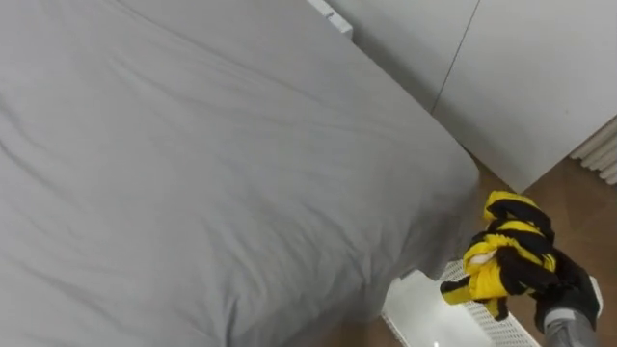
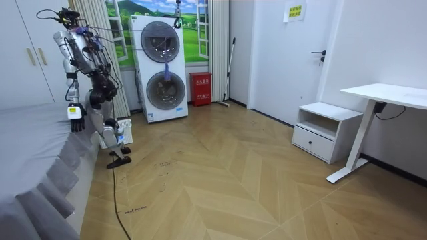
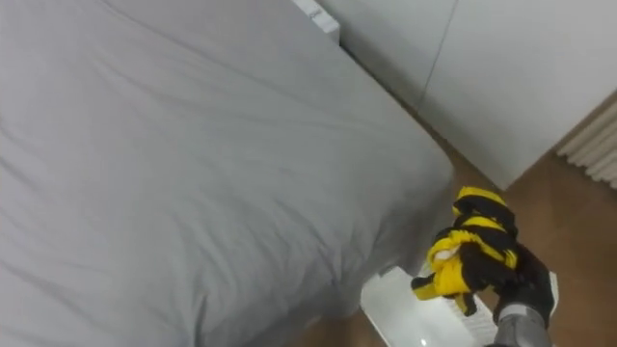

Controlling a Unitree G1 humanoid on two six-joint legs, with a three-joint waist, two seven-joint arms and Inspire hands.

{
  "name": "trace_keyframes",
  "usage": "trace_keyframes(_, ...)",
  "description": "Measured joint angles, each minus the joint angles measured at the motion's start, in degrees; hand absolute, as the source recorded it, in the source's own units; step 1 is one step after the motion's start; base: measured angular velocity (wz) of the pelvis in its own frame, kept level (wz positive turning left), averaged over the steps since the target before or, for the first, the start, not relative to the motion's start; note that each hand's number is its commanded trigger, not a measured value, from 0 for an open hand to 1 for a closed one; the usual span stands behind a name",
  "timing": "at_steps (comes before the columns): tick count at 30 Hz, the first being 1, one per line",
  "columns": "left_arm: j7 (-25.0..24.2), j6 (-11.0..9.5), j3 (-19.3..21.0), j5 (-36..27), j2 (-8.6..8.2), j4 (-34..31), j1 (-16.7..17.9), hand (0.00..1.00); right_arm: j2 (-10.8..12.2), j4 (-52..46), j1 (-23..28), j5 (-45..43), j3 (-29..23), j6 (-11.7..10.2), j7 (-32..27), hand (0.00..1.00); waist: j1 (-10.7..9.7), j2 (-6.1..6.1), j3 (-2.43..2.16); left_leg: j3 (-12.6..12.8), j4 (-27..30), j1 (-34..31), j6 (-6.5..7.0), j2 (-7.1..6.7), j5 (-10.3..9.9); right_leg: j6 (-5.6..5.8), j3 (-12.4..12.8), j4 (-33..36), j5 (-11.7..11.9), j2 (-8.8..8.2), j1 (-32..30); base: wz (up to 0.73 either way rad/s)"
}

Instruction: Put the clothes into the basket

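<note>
A home bedroom: grey bed (image 2: 27,143), white wardrobe (image 2: 20,67), stacked washers (image 2: 163,67), desk (image 2: 393,93).

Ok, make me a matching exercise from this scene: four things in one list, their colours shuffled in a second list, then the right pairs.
Things:
1. garment held in the right hand
2. bed sheet
3. basket
4. floor

Colours:
A. white
B. wood brown
C. yellow and black
D. grey

Pairs: 1-C, 2-D, 3-A, 4-B
</note>
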Motion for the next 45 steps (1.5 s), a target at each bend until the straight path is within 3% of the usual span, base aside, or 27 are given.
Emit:
trace_keyframes(6, 0.0, -1.1, -2.4, -1.8, 0.21, 0.7, -1.8, 0.00, -1.1, 3.6, -2.9, 1.9, 0.0, -0.3, -1.3, 1.00, 0.5, 0.87, 0.31, 0.1, -0.1, -2.7, 0.27, -0.06, 1.0, -0.20, 0.1, 1.0, 0.0, -0.27, -3.3, 0.02)
trace_keyframes(8, -0.1, -1.2, -3.7, -2.9, 0.21, 0.7, -2.3, 0.00, -1.7, 6.1, -4.6, 3.3, 0.0, -1.6, -1.6, 1.00, 0.6, 1.27, 0.47, 0.0, -0.1, -3.2, 0.36, -0.15, 1.1, -0.20, -0.1, 1.5, 0.0, -0.59, -4.1, 0.04)
trace_keyframes(15, -0.3, -2.1, -5.1, -5.2, 0.24, 0.6, -2.6, 0.00, -2.3, 10.0, -6.3, 5.8, 0.2, -3.5, -1.5, 0.97, 0.9, 1.69, 0.38, -0.1, -0.1, -4.6, 0.48, -0.28, 1.2, -0.22, -0.7, 1.6, -0.1, -0.92, -5.5, 0.02)
trace_keyframes(18, -0.4, -2.5, -6.0, -5.3, 0.26, 0.6, -3.0, 0.00, -2.3, 11.6, -6.2, 6.8, 0.2, -3.5, -1.4, 0.76, 1.6, 1.69, 0.38, -0.2, -0.2, -4.9, 0.48, -0.68, 1.2, -0.23, -1.2, 1.6, -0.1, -0.97, -5.9, 0.00)
trace_keyframes(19, -0.4, -2.5, -6.3, -5.6, 0.26, 0.7, -3.3, 0.00, -2.3, 12.5, -6.2, 7.0, 0.2, -3.6, -1.4, 0.56, 2.1, 1.70, 0.37, -0.2, -0.2, -4.9, 0.48, -0.69, 1.2, -0.23, -1.2, 1.6, -0.1, -0.99, -5.9, 0.00)
trace_keyframes(21, -0.5, -2.5, -6.7, -5.6, 0.27, 0.7, -3.6, 0.00, -2.3, 14.2, -6.3, 7.1, 0.5, -3.7, -1.3, 0.05, 2.5, 1.74, 0.39, -0.5, -0.3, -4.9, 0.46, -0.72, 1.3, -0.24, -1.4, 1.5, -0.1, -1.00, -5.7, 0.07)
trace_keyframes(22, -0.5, -2.5, -6.7, -5.6, 0.27, 0.7, -3.7, 0.00, -2.3, 15.2, -6.2, 7.1, 0.9, -3.8, -1.2, 0.00, 2.5, 1.74, 0.39, -0.7, -0.3, -4.9, 0.47, -0.73, 1.3, -0.25, -1.4, 1.4, -0.1, -1.01, -5.6, 0.08)
trace_keyframes(39, -0.6, -2.5, -8.2, -6.2, 0.53, 0.6, -3.8, 0.00, -1.8, 19.6, -2.6, 7.4, 3.7, -4.7, -1.1, 0.00, 2.7, 1.82, 0.42, -2.5, -0.5, -4.0, 0.47, -0.68, 1.3, -0.25, -2.9, -0.5, -0.1, -1.19, -3.1, 0.04)
trace_keyframes(45, -0.6, -2.5, -9.5, -7.2, 0.56, 0.6, -3.6, 0.00, -0.1, 20.8, -0.5, 7.4, 4.9, -4.6, 0.0, 0.00, 2.6, 1.86, 0.41, -2.8, -1.1, -2.9, 0.47, -0.83, 1.3, -0.13, -3.0, -1.0, -0.1, -1.18, -2.0, 0.02)
